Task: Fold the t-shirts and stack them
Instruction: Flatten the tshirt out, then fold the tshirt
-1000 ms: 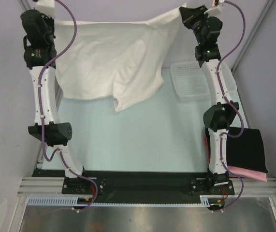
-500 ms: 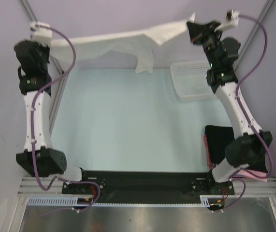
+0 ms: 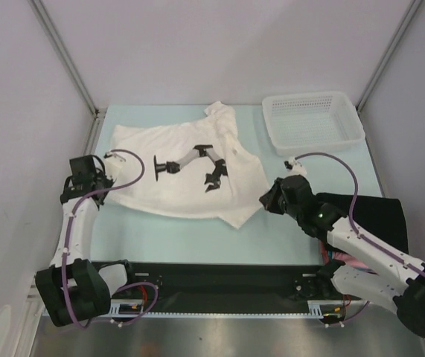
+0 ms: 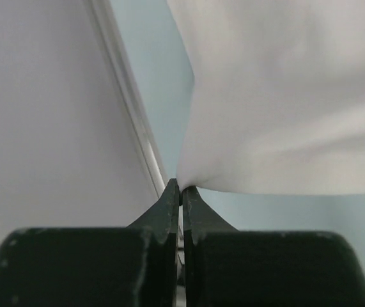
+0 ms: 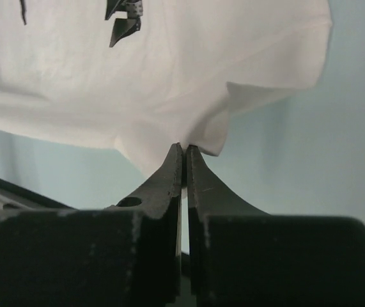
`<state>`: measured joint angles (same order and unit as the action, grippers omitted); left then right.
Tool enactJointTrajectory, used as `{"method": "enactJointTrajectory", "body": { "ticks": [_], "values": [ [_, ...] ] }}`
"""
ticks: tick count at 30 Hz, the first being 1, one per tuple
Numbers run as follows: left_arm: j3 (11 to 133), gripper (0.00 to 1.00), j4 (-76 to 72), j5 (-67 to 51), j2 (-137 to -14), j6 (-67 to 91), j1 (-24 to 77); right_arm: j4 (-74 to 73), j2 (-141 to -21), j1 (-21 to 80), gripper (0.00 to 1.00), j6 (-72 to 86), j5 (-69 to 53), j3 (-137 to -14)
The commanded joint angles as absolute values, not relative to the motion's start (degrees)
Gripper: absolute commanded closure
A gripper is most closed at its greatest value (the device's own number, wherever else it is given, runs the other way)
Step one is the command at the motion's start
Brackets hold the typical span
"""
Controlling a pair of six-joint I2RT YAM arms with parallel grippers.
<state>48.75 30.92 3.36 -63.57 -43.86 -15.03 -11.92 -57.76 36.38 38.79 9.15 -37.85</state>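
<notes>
I am logging what is showing.
1. White t-shirt [image 3: 190, 171]: held spread by both grippers, being lowered onto the table [image 3: 167, 238], left of centre (black print facing up).
2. Left gripper [image 4: 180, 185]: jaws pressing together, pinching the shirt's left edge.
3. Right gripper [image 5: 185, 148]: jaws likewise closed, nipping the shirt's near right corner.
4. Black t-shirt [image 3: 372, 216]: folded flat, sitting at the near right, partly under the right arm.
5. Mesh basket [image 3: 312, 97]: sitting at the far right, apart from the white shirt.
</notes>
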Motion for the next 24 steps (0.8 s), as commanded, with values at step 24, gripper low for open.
{"method": "enactJointTrajectory", "body": {
  "ticks": [24],
  "values": [
    [57.99,1.0,33.58,2.72,-80.21,-39.47,-18.19,-13.09,-100.14,34.72,1.0,12.4,4.06,-71.69]
  ]
}}
